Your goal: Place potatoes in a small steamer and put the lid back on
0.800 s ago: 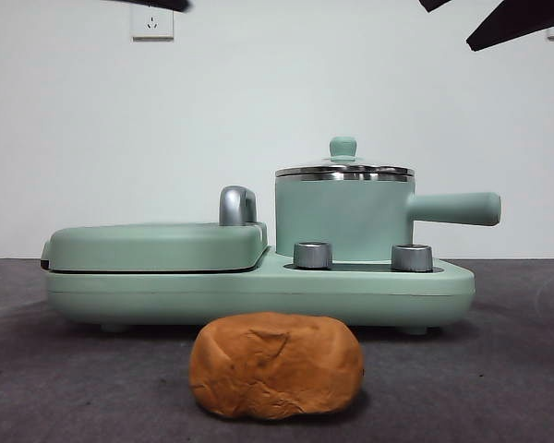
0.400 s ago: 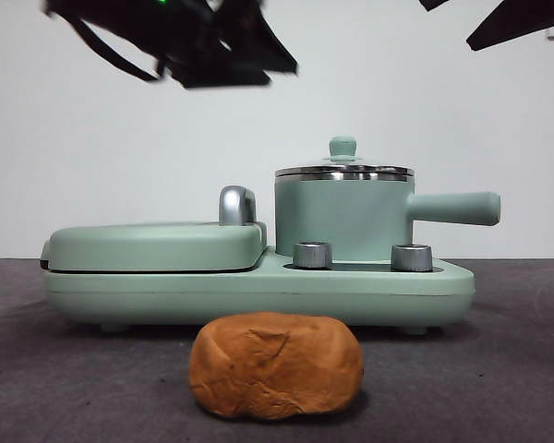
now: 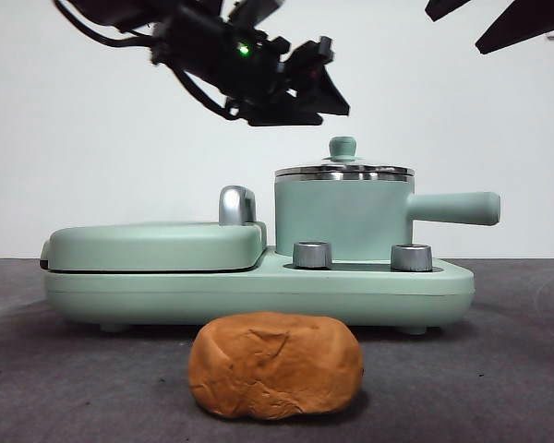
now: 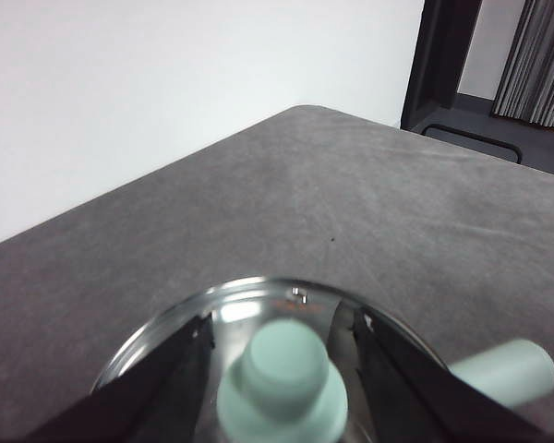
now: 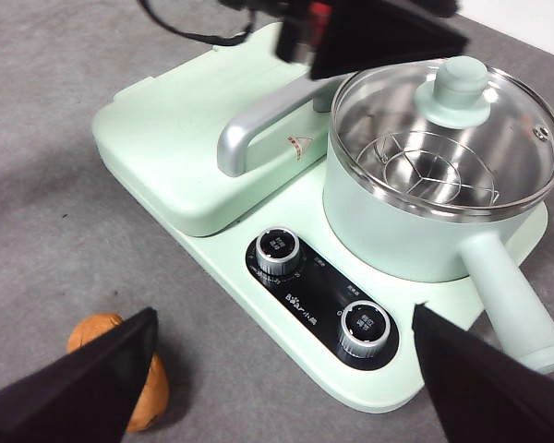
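— Left gripper [image 4: 282,346], jaws spread, sits just above the lid [image 4: 258,305] knob on the steamer [image 3: 343,220]; potato [image 3: 275,365] lies far below it.
— Off-centre, a jaw could knock the knob, I'd guess.

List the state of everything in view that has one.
Lid: on the steamer, untouched.
Steamer: closed, on the base; only a wire rack shows inside.
Potato: on the table, in front of the base.
Griddle: shut.
Left gripper: open, above the lid knob.
Right gripper: open, waiting high.
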### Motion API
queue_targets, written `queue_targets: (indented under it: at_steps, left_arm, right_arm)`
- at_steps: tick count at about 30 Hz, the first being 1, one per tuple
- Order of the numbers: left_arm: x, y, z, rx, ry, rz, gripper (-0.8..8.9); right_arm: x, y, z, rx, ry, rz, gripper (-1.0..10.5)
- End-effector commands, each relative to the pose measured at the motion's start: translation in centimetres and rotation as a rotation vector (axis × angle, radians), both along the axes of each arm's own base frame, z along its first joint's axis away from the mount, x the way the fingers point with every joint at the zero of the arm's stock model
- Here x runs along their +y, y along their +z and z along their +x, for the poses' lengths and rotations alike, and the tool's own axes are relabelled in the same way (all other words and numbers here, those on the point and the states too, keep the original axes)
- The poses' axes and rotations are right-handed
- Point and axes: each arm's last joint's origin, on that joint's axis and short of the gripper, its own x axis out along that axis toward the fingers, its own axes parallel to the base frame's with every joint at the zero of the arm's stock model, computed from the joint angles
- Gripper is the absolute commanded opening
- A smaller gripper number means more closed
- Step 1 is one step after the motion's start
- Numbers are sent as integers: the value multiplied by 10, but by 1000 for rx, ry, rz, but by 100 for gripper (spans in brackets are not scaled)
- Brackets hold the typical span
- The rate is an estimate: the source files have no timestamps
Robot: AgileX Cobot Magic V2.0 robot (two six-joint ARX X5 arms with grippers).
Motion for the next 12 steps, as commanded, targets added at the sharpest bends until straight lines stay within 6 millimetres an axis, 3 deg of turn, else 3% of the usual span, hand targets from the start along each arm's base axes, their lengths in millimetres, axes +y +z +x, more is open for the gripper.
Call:
queue_targets:
  at_steps: [1, 12]
  left_arm:
    - [-12, -4, 8, -30, -14, 13, 248]
    - [-19, -28, 18, -20, -22, 68, 248]
  right_arm:
    - [2, 5, 1, -9, 1, 12, 438]
    - [2, 4, 1, -6, 1, 11, 438]
